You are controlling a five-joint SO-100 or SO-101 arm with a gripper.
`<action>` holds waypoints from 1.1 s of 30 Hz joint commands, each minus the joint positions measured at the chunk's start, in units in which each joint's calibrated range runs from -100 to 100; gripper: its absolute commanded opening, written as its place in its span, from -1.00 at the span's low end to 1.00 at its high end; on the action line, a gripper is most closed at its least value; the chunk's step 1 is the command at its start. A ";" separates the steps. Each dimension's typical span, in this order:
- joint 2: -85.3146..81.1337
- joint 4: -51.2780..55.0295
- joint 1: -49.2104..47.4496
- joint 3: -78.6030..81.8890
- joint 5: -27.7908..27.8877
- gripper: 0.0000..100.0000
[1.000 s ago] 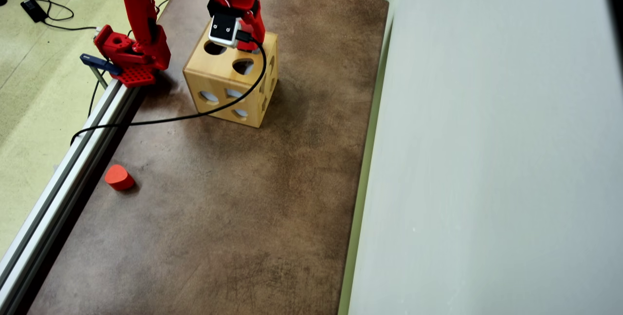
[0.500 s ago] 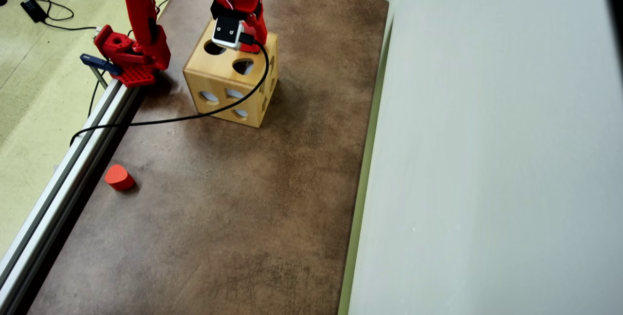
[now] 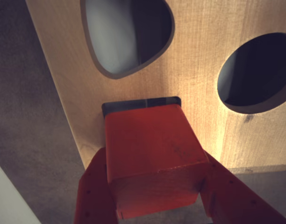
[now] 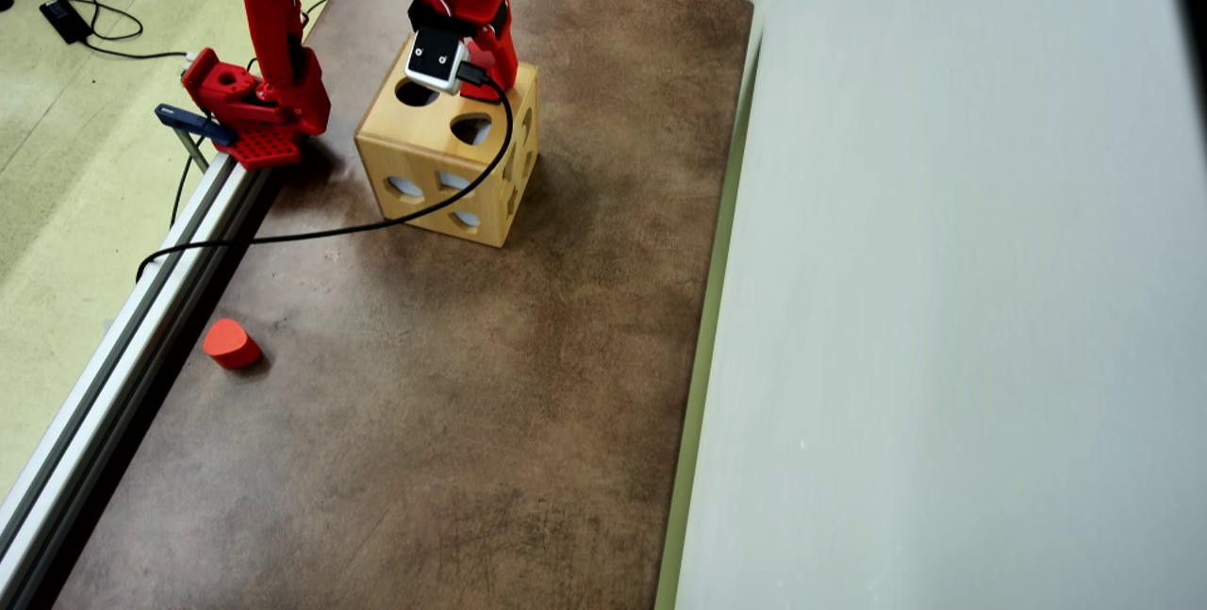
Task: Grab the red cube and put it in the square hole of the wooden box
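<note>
Red cube [image 3: 150,147] sits clamped between the hand's [image 3: 154,186] two fingers, its far end over the square hole [image 3: 142,103]. That hole lies in the wooden box's [image 4: 424,143] top face.

Orange-red rounded block [image 4: 231,344] on brown table [image 4: 453,421]

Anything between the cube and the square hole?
Nothing. In the wrist view the cube, held by the fingers, sits right at the square hole of the box.
</note>
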 commanded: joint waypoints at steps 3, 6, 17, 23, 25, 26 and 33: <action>-0.19 -0.14 -0.46 0.10 -0.15 -0.77; -0.36 -0.06 -0.46 1.53 -0.15 -0.52; -1.30 -0.14 -1.13 5.02 0.34 -0.30; -29.49 -0.06 -4.33 5.47 0.49 -0.30; -42.49 0.18 -5.51 6.09 0.49 -0.30; -48.60 0.82 -6.03 6.09 0.49 -0.30; -77.82 2.75 -5.89 11.37 0.54 -0.30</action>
